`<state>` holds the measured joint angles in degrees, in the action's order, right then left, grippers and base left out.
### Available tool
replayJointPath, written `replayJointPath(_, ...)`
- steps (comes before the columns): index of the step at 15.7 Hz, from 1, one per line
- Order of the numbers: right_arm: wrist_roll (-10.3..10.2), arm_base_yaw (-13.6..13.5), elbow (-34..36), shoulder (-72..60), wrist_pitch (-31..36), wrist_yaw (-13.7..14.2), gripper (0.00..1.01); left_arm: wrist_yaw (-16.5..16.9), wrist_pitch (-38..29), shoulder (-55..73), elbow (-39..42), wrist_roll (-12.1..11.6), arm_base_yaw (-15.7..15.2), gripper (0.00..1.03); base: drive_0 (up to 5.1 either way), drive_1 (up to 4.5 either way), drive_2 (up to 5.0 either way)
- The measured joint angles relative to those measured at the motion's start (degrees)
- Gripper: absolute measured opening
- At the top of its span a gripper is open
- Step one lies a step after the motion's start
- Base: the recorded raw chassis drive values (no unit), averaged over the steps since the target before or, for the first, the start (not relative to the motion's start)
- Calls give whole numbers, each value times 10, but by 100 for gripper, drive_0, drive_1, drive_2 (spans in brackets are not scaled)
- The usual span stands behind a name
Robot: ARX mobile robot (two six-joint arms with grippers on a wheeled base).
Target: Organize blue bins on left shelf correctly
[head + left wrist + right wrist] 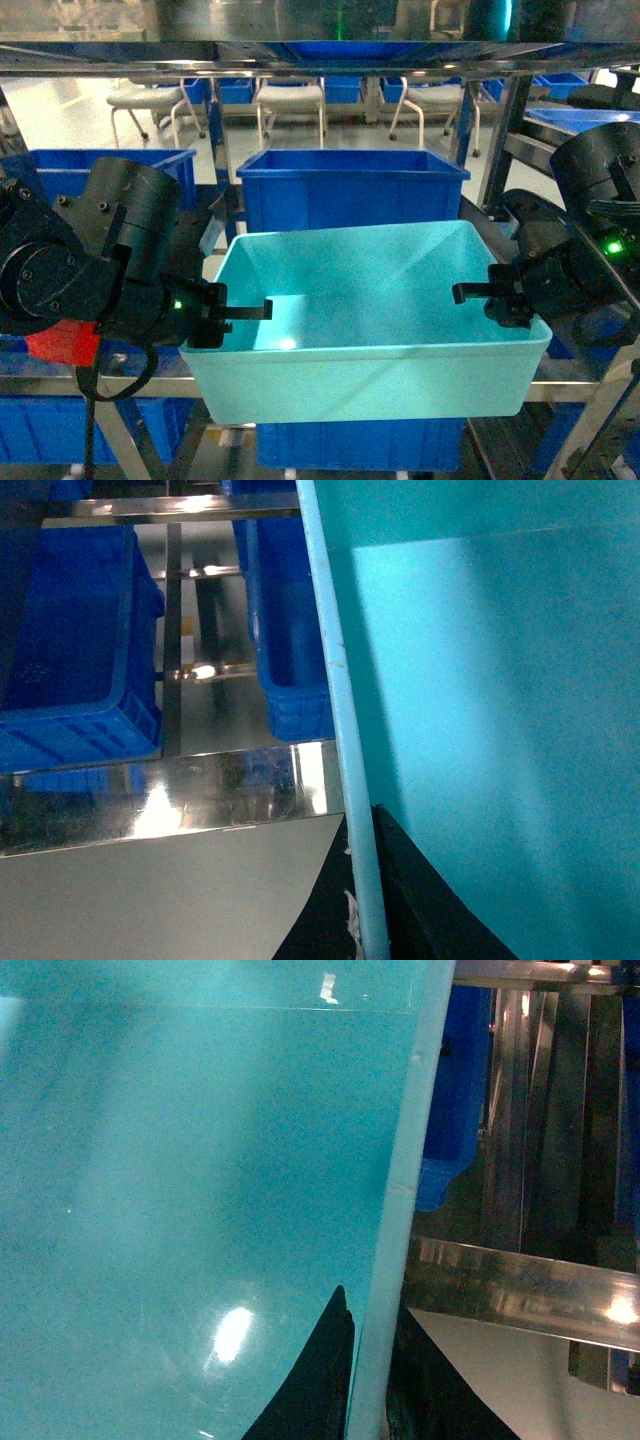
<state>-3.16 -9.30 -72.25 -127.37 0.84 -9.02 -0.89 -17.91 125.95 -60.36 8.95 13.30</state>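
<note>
Turquoise bin [365,330]: empty, held at shelf [300,62] front, ahead of royal-blue bins [350,185]. Left hand [240,312] & right hand [490,292] each clamp a side rim. Risk: uneven lift tilts bin, rim slips, snags steel beam.

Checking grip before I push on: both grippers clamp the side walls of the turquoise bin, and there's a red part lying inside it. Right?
Not quite. The turquoise bin is empty; the head view shows only bare floor and glare. The left gripper and right gripper each straddle a side wall, as you said.
</note>
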Motion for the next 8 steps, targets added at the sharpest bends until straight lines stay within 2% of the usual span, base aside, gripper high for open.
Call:
replayJointPath(3, 0, 0, -8, -3, -16, 4, 7, 12, 24, 14, -23, 1, -5, 2, 0, 0, 0)
replayJointPath(6, -2, -1, -63, -54, -47, 11, 7, 23, 64, 75, -99, 0, -13, 2, 0, 0, 0)
replayJointPath(8, -14, -5, -106, -85, -74, 10, 7, 22, 77, 92, -143, -5, -18, 2, 0, 0, 0)
